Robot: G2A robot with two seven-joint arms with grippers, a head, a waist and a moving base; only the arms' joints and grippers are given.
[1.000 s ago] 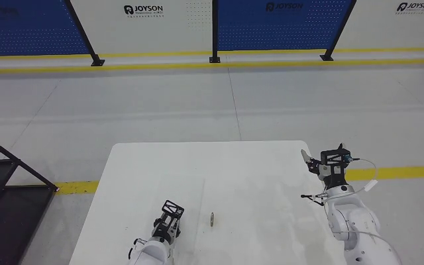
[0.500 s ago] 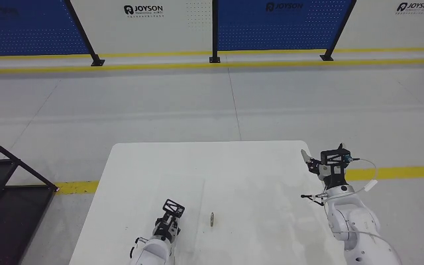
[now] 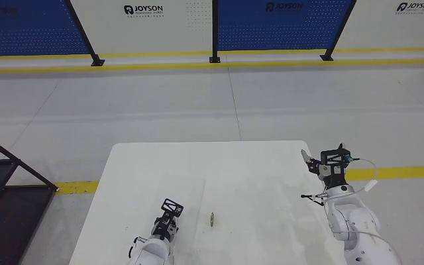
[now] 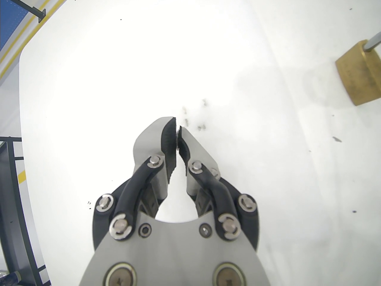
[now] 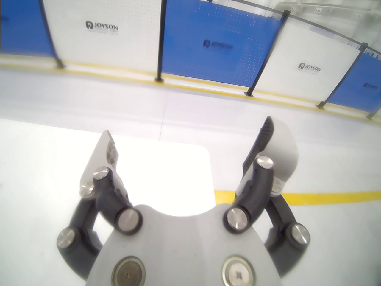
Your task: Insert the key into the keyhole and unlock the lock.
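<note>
Top view: white rectangular table [image 3: 252, 165] on a pale grey floor, with blue and white fence panels [image 3: 278, 23] across the far side. Small brass padlock with a silver shackle [image 3: 212, 218] stands on the table near its front edge, roughly mid-width.

Left gripper [image 3: 173, 207] sits low over the table just beside the padlock, on its left, not touching it. Right gripper [image 3: 311, 162] is at the table's right edge, well apart from the padlock.

Left wrist view: left gripper [image 4: 177, 124] has its jaws drawn almost together. The ribbed black pads [image 4: 168, 138] pinch a thin silvery metal piece [image 4: 178, 141]. Too little of it shows to tell it as the key. The brass padlock [image 4: 360, 74] stands upright off to one side, shackle pointing up. A few small grey scuff marks [image 4: 195, 114] dot the tabletop just past the fingertips.

Right wrist view: right gripper [image 5: 187, 132] has its jaws spread wide with nothing between them. It hangs above the table's rounded far corner [image 5: 205, 153], facing the fence. A yellow floor line [image 5: 327, 196] runs beyond the table edge.
</note>
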